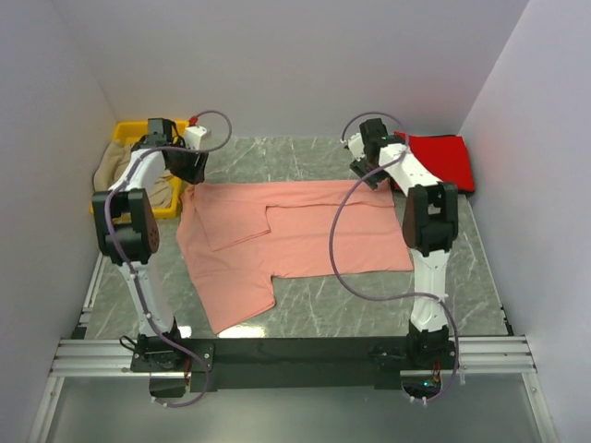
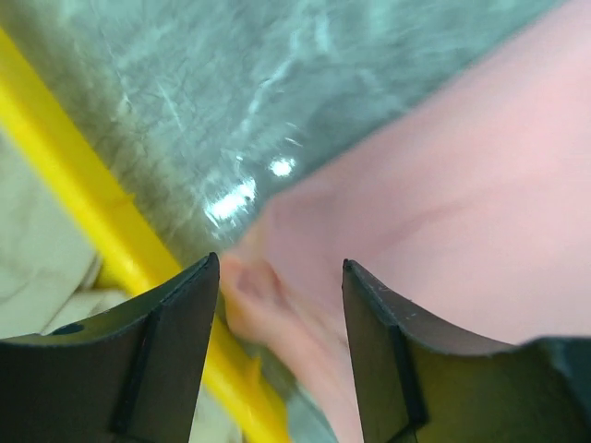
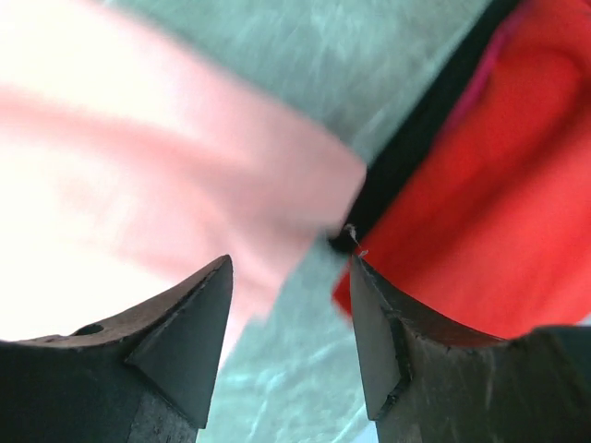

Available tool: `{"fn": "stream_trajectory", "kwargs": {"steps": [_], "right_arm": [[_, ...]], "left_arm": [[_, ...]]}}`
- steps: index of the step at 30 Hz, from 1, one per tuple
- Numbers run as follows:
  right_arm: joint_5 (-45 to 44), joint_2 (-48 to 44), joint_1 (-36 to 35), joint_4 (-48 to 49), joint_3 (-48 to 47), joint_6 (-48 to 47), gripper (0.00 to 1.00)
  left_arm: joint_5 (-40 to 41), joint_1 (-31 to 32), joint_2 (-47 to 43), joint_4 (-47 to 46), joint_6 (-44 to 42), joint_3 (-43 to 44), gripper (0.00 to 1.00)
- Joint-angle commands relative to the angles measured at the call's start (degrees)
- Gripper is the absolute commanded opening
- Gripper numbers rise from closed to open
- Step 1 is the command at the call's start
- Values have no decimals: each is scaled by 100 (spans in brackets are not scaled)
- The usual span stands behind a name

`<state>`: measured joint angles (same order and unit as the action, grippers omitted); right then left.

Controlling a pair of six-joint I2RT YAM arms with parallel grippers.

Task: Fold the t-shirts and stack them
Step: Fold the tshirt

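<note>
- Top external view: the salmon-pink shirt [image 1: 305,231] lies spread at the middle of the table [image 1: 277,152]. Its long axis runs from 9 o'clock to 3 o'clock, and one flap trails toward 7 o'clock.
- An upper layer is folded over the far half, so the fold looks partly made, not finished.
- The left gripper [image 1: 191,173] sits over the shirt's 10 o'clock corner and the right gripper [image 1: 369,175] over its 2 o'clock corner. Each arm has its own end of the far edge right beneath it.
- In the left wrist view the jaws stand apart with nothing pinched. A rumpled pink corner lies on the table below the gap, toward 6 o'clock in that frame.
- In the right wrist view the jaws also stand apart and bare. The blurred pink corner lies below, from 9 o'clock to the centre.
- The red shirt [image 1: 441,159] lies folded at 2 o'clock on the table, just beside the right gripper and its black edge touching the pink cloth.
- The beige shirt [image 1: 115,166] is heaped in the yellow bin [image 1: 129,129] at 10 o'clock, just beside the left gripper.
- Judgement: the next fold depends on the rest of the shirt lying toward 6 o'clock from both grippers. Neither arm is nearer overall, so both corners would have to be taken together.
- Risk: the left pinch could catch the bin rim, which lies close to the pink corner.
</note>
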<state>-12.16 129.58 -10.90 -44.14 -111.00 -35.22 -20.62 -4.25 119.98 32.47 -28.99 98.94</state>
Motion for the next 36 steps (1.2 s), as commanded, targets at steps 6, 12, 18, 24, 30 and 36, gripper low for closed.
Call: {"fn": "stream_trajectory", "kwargs": {"steps": [6,12,18,24,30,36], "right_arm": [[777,-2173,-27,-587,1931,-169,51],[882,-2139,-27,-648,2873,-3,29],[839,-1972,-62,-394,3576,129,26],[786,-1918,-150,-209,4383,191,25],[988,-2796,-141,-227,4666,95,39],[1128,-3965,-44,-481,4885,-493,52]], "left_arm": [[-663,29,-2223,567,-694,-1973,57],[-461,187,-2742,612,-1037,-3458,53],[-92,223,-2876,515,-1346,-4426,50],[155,170,-2936,497,-1661,-4927,47],[-293,-163,-3499,1128,-2065,-4841,54],[-680,-296,-4219,1859,-2724,-4611,62]]}}
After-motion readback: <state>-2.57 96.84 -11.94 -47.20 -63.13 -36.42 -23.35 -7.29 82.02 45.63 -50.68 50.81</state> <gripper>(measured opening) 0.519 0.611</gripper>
